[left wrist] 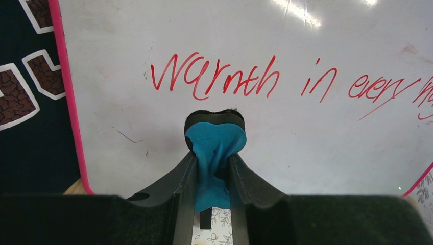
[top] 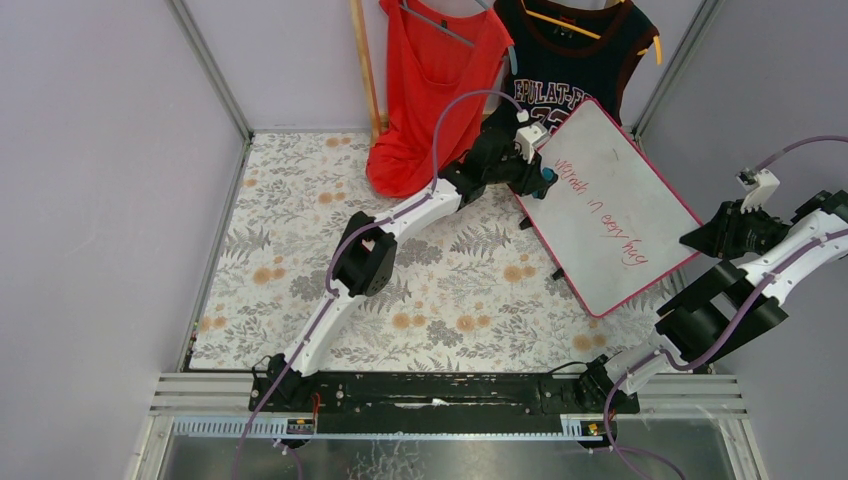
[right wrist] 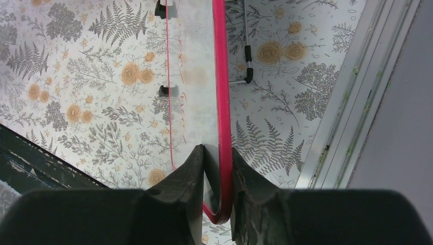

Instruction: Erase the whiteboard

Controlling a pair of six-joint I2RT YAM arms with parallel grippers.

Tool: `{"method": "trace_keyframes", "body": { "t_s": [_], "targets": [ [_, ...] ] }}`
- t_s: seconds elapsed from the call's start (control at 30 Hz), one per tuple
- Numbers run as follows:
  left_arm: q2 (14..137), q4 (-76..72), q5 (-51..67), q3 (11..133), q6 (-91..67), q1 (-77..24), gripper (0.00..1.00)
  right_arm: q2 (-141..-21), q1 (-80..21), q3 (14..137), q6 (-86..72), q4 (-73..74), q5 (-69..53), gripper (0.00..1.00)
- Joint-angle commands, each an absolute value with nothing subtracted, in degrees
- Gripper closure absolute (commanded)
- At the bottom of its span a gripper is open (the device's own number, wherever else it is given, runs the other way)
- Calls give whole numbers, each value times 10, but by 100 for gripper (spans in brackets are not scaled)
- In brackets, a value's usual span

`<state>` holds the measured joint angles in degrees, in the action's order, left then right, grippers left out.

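Observation:
The whiteboard [top: 610, 200] with its pink-red frame stands tilted at the back right and carries a line of red handwriting [left wrist: 214, 79]. My left gripper [top: 543, 172] is shut on a small blue eraser [left wrist: 214, 148], squeezed between the fingers, at the board's left edge just below the first word. In the left wrist view the eraser's black felt side faces the white surface; contact cannot be told. My right gripper [right wrist: 218, 153] is shut on the whiteboard's rim [right wrist: 222, 102] at the right corner, holding the whiteboard [right wrist: 196, 76] up edge-on.
A red top [top: 425, 90] and a dark jersey [top: 570, 60] hang behind the board. A wooden pole [top: 365, 60] leans at the back. A floral cloth [top: 300, 270] covers the table, walled on the left and right. The board's wire stand [right wrist: 246, 61] shows behind it.

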<state>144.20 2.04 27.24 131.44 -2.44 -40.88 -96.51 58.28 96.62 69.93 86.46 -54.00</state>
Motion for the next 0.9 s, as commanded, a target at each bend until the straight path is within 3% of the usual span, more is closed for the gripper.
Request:
{"method": "trace_keyframes", "body": {
  "t_s": [0.0, 0.33, 0.87],
  "targets": [
    [1432, -22, 282, 1308, -13, -412, 93, -973, 577, 970, 766, 848, -489, 100],
    [1436, -31, 286, 1296, -12, -412, 93, -964, 519, 958, 770, 849, -499, 100],
    [1451, -43, 266, 1334, -7, -409, 92, -955, 511, 947, 792, 849, -470, 100]
  ]
}}
